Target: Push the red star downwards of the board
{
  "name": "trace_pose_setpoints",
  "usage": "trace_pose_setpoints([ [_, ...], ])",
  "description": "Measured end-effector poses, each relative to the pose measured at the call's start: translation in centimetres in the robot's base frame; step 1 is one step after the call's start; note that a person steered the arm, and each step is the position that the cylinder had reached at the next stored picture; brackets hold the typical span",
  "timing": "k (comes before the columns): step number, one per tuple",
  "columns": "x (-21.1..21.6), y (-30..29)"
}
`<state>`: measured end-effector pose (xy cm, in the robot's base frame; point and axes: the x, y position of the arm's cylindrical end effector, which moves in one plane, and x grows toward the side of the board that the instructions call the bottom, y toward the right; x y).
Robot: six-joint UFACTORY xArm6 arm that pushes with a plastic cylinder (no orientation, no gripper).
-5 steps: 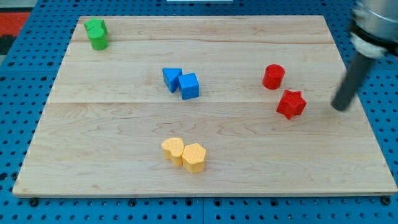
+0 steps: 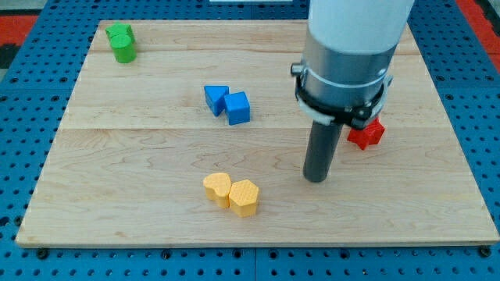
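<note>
Swung leftward below the red star [image 2: 366,134], jawless tip [image 2: 316,179] must be brought above it before pushing down.

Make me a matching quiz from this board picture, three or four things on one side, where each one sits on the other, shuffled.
Things:
1. green block
2. blue blocks
3. yellow blocks
4. my tip

Places:
A. bottom, near the middle
B. top left corner
C. below and left of the red star
D. centre, left of the arm

Pairs: 1-B, 2-D, 3-A, 4-C
</note>
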<state>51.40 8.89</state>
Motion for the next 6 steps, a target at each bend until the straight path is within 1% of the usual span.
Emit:
trace_pose_setpoints([
  [1,-2.6,1.0],
  [2,-7.5,-1.5],
  [3,-9.9,4.1],
  [4,-9.9,6.9],
  [5,-4.9,7.0],
  [6,-0.9,8.2],
])
